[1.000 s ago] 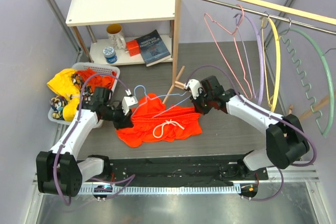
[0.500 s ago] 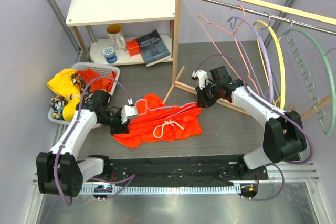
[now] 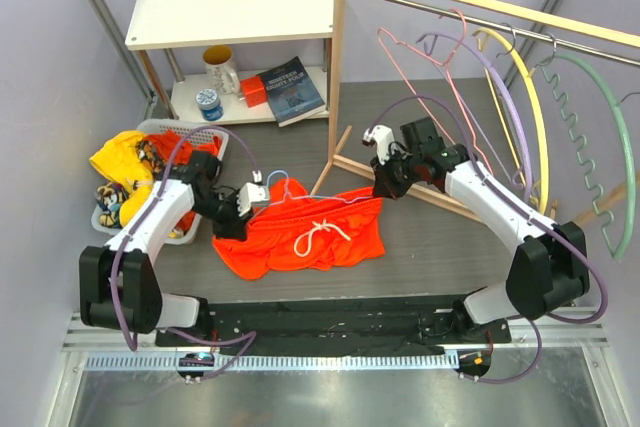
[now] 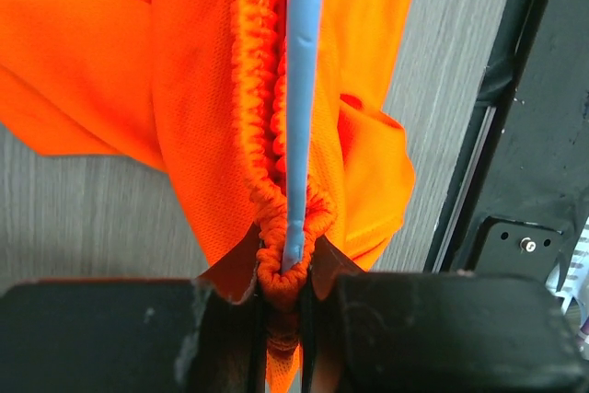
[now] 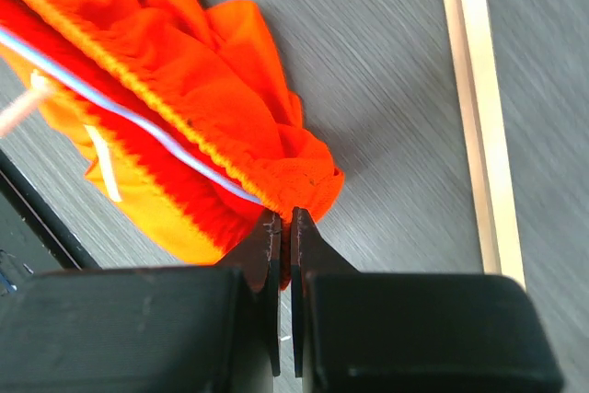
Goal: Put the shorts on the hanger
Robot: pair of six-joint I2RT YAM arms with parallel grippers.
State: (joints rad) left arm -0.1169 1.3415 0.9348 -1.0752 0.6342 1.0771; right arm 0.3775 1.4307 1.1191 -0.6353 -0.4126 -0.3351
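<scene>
The orange shorts (image 3: 310, 237) with a white drawstring (image 3: 322, 235) lie on the dark table, the waistband held between my two grippers. The light-blue hanger (image 3: 285, 187) runs along the waistband; its hook shows near the left end. My left gripper (image 3: 243, 209) is shut on the left end of the waistband (image 4: 281, 269), with the blue hanger wire (image 4: 299, 108) between its jaws. My right gripper (image 3: 380, 184) is shut on the right end of the waistband (image 5: 294, 177), where the hanger wire (image 5: 138, 117) ends.
A white basket (image 3: 185, 137) with yellow and patterned cloth stands at the left. A wooden rack post (image 3: 338, 67) and its foot (image 3: 420, 187) stand behind the shorts. Pink (image 3: 420, 77), lilac (image 3: 505, 97), yellow and green hangers hang on the rail. A shelf (image 3: 235, 12) holds a book and mug.
Both grippers still hold the waistband straight along the hanger. The right gripper moved back toward the rack; the hanging hangers swung.
</scene>
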